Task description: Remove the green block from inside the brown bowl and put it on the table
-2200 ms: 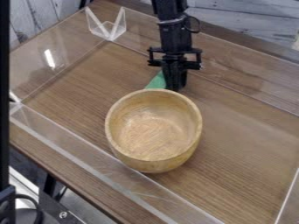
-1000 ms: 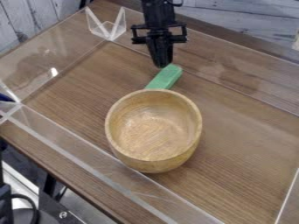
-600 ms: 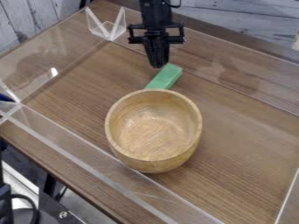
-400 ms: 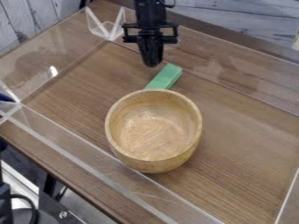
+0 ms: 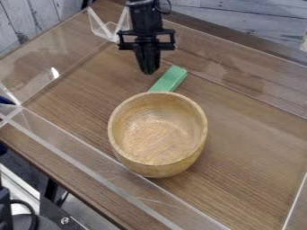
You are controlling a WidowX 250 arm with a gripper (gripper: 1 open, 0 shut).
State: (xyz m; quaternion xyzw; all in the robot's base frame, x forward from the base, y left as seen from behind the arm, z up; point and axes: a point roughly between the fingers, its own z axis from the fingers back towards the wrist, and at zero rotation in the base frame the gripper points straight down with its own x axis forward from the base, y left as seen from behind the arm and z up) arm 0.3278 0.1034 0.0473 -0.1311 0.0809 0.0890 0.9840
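Now, taking the brown bowl [image 5: 159,134] as the landmark and reading from left to right: off to the bowl's left the worktop [image 5: 84,90] shows bare wood grain, and past that a clear acrylic wall [image 5: 36,49] borders it. Beyond the bowl and a little to its left, the black pincer [image 5: 146,66] points steeply down at the worktop, its two fingers pressed together with nothing between them. Its tip is close to the wood, though whether it touches cannot be told from this view. The dark arm rises from it toward the top edge of the picture, in front of a folded clear piece [image 5: 106,24] that stands well behind the bowl.

Just to the right of the pincer, and directly behind the bowl's far rim, lies the green block [image 5: 170,79]. It rests flat on the worktop, outside the bowl, its long side angled toward the bowl, its near end just at the rim. The block sits apart from the pincer, beside and slightly nearer the bowl than the fingertips. The bowl's inside shows only pale grain. To the bowl's right, more bare worktop runs toward the far acrylic wall.
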